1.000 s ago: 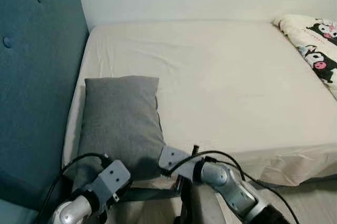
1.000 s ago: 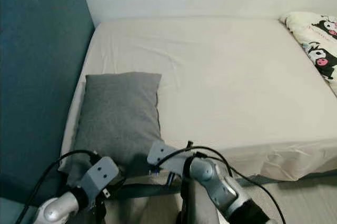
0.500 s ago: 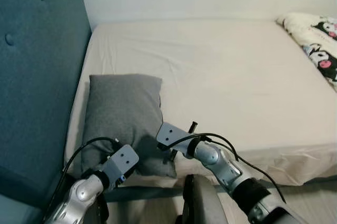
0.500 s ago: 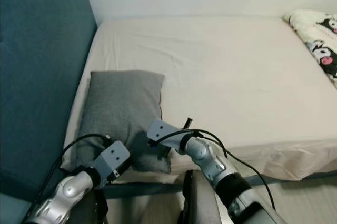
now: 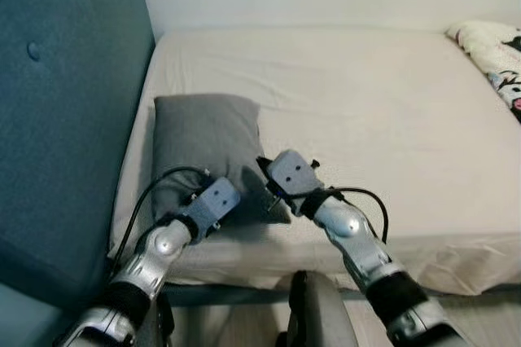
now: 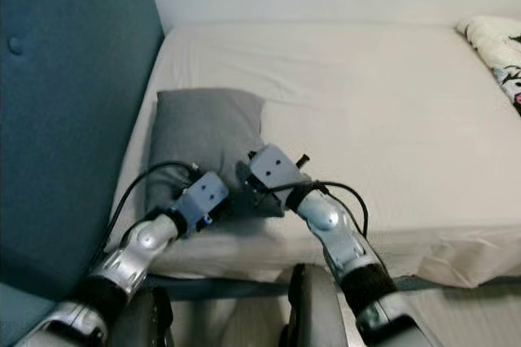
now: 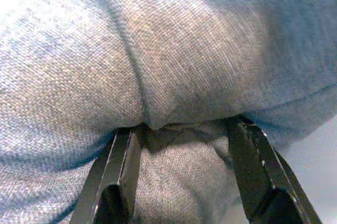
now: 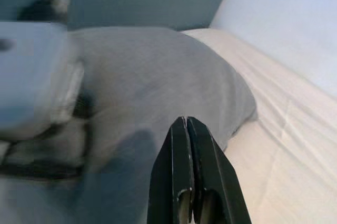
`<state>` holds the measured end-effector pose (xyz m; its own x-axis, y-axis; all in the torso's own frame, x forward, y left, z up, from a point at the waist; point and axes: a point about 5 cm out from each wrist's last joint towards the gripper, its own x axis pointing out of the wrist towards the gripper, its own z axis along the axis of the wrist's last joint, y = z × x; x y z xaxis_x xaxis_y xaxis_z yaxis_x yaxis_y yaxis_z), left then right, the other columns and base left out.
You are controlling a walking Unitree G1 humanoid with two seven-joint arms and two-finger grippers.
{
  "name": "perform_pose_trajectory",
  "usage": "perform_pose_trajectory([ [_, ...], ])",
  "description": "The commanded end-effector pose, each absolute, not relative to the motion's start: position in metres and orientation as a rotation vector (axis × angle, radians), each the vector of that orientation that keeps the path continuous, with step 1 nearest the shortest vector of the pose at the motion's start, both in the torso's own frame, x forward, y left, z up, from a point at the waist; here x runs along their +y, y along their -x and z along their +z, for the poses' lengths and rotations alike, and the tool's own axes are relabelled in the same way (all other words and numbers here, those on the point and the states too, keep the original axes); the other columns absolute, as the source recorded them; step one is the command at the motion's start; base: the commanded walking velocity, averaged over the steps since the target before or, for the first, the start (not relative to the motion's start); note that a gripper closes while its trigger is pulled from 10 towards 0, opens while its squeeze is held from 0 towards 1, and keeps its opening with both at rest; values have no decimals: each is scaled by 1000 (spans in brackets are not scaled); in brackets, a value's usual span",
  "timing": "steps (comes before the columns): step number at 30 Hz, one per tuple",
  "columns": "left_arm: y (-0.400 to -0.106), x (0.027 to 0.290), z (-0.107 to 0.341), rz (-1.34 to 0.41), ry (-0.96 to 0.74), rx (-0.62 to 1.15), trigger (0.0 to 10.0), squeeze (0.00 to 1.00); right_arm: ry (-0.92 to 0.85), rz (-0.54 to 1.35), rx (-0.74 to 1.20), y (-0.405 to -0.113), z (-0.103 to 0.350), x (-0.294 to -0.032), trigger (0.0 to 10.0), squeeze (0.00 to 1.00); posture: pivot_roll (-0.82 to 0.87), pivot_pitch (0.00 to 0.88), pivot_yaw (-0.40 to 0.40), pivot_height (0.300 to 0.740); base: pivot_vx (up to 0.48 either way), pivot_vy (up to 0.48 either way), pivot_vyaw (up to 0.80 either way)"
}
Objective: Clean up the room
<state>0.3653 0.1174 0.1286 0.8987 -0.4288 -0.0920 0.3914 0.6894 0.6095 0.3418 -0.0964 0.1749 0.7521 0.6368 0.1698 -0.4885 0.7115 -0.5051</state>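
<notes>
1. You are at the pillow-handling step: the grey pillow (image 5: 207, 139) lies at the left of the frame on the bed (image 5: 366, 111), next to the blue headboard (image 5: 65, 103), and both arms reach onto its near end.
2. Your left gripper (image 7: 181, 145) has its fingers apart, a fold of the pillow's fabric bunched between them; the fingers (image 7: 118, 171) are closed on the cloth and hold the pillow.
3. Your right gripper (image 8: 187, 145) has its fingers pressed together with nothing between them, hovering over the pillow's near right corner.
4. Next, you likely need to move the pillow further onto the bed with the left fingers, and open the right ones before they can take the corner.
5. Compared with a second ago, both arms have pushed forward from the mattress edge onto the pillow, and the camera has shifted.
</notes>
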Motion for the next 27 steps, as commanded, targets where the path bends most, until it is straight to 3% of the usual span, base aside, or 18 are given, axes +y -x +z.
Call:
perform_pose_trajectory([
  [1,-373,118,131,-414,-709,-49,10000,0,418,607,-352,-338,175,-108,10000,0,-61,339,-87,557,0,0,0],
  [12,-400,116,164,-293,-844,-36,10000,0,405,598,-336,-336,171,-114,10000,0,-83,339,-76,557,0,0,0],
  [20,-404,106,167,-295,-913,-23,10000,0,394,616,-324,-332,169,-111,10000,0,-98,337,-70,557,0,0,0],
  [27,-401,103,160,-328,-844,-9,10000,0,384,631,-314,-329,166,-108,10000,0,-98,339,-71,557,0,0,0],
])
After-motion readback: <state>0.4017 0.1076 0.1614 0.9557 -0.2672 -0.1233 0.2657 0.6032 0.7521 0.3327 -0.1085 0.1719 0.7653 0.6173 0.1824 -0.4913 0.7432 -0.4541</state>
